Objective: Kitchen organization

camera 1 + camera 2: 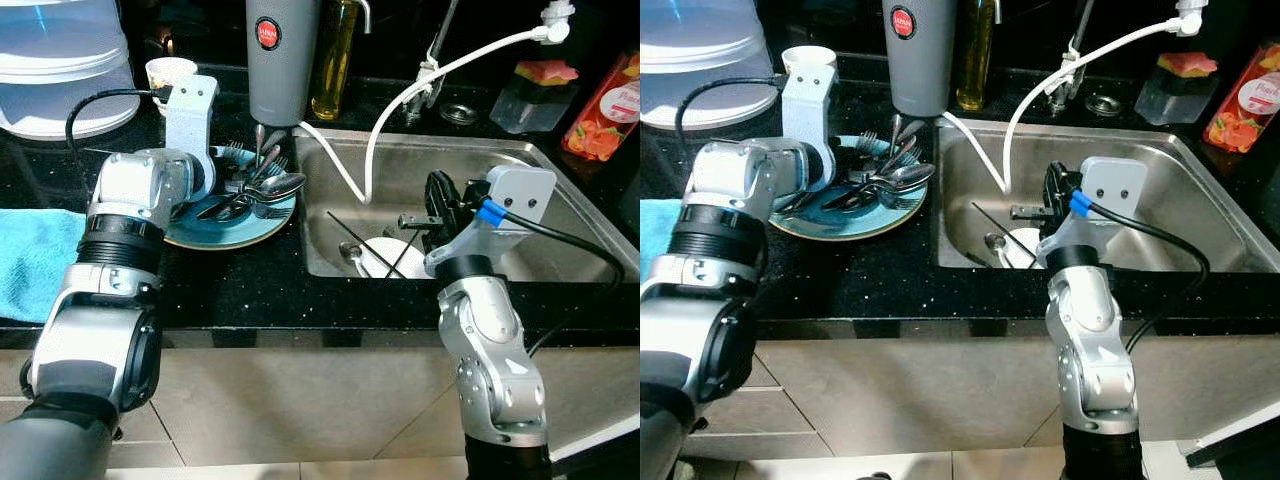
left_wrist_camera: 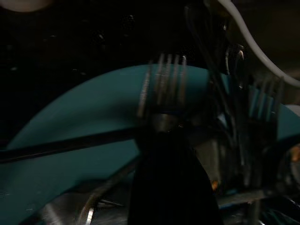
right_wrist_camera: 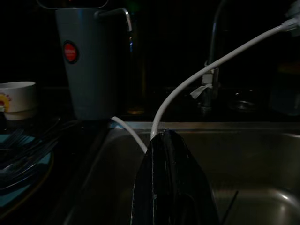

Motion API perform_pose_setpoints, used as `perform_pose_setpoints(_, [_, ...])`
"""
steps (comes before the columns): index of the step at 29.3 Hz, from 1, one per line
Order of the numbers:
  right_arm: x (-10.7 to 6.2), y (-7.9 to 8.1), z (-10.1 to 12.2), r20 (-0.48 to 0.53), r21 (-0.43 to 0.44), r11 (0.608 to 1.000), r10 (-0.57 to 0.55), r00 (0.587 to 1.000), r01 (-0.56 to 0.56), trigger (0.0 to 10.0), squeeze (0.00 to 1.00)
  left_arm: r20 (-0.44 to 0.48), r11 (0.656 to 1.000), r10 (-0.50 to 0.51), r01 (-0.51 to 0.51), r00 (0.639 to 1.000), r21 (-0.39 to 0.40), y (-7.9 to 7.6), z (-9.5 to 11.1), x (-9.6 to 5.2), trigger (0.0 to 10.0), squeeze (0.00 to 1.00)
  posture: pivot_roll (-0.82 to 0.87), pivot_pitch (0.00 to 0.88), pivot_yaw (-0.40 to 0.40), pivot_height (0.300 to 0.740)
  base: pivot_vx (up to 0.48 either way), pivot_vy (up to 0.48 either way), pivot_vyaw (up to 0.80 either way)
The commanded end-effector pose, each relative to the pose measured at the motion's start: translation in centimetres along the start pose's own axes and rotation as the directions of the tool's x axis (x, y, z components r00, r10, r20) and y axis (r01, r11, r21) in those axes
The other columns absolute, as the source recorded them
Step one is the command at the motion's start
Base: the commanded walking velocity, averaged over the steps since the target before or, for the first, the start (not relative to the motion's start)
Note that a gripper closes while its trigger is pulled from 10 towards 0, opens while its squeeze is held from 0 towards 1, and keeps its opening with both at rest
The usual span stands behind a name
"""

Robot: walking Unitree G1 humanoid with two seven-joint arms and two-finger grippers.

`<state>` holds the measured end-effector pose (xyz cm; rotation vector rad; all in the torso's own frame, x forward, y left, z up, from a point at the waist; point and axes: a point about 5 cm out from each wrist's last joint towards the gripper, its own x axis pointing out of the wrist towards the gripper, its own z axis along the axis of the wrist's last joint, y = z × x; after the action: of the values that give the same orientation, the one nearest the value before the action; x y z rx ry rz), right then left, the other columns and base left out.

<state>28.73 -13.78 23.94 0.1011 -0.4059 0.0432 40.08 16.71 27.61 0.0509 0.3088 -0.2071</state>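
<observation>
A teal plate (image 1: 215, 232) on the black counter holds a pile of several forks and spoons (image 1: 265, 188). My left gripper (image 1: 230, 195) reaches over that plate; in the left wrist view its black fingertips are shut on a fork (image 2: 164, 89), with the prongs pointing away above the teal plate (image 2: 70, 154). My right gripper (image 1: 438, 205) hangs over the steel sink (image 1: 560, 170), fingers (image 3: 171, 183) pressed together and holding nothing. Below it in the sink lie a white dish (image 1: 385, 255), a spoon (image 1: 350, 255) and thin black chopsticks (image 1: 352, 235).
A grey jug (image 1: 280, 60) and an oil bottle (image 1: 335, 55) stand behind the plate, a white cup (image 1: 168, 70) to their left. A white hose (image 1: 400, 100) arcs into the sink. A blue towel (image 1: 30, 260) lies far left; a red packet (image 1: 605, 110) stands far right.
</observation>
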Motion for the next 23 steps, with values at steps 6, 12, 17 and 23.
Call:
perform_pose_setpoints(6, [-0.2, -0.2, 0.0, -0.01, -0.006, 1.0, -0.006, 1.0, 0.006, 10.0, 0.0, 0.052, 1.0, 0.006, -0.007, 0.999, 0.026, 0.2, 0.8, -0.5, 10.0, 0.78, 0.21, 0.075, -0.068, 0.74, 0.0, 0.0, 0.0])
perform_pose_setpoints(12, [-0.2, -0.2, -0.1, -0.011, -0.004, 1.0, -0.004, 1.0, 0.004, 10.0, 0.0, 0.022, 1.0, 0.004, -0.004, 1.0, 0.008, 0.1, 0.3, -0.7, 10.0, 1.0, 0.21, 0.075, -0.071, 0.74, 0.0, 0.0, 0.0])
perform_pose_setpoints(17, [-0.2, -0.1, -0.1, -0.01, -0.004, 1.0, -0.003, 1.0, 0.003, 10.0, 0.0, -0.027, 1.0, 0.008, -0.008, 1.0, -0.028, 0.4, -0.6, -0.6, 10.0, 0.0, 0.22, 0.074, -0.07, 0.74, 0.0, 0.0, 0.0])
perform_pose_setpoints(23, [-0.1, -0.1, -0.1, -0.011, -0.003, 1.0, -0.004, 1.0, 0.004, 10.0, 0.0, -0.069, 0.998, 0.011, -0.015, 0.998, -0.057, 0.7, -1.4, -0.5, 10.0, 0.0, 0.22, 0.074, -0.067, 0.74, 0.0, 0.0, 0.0])
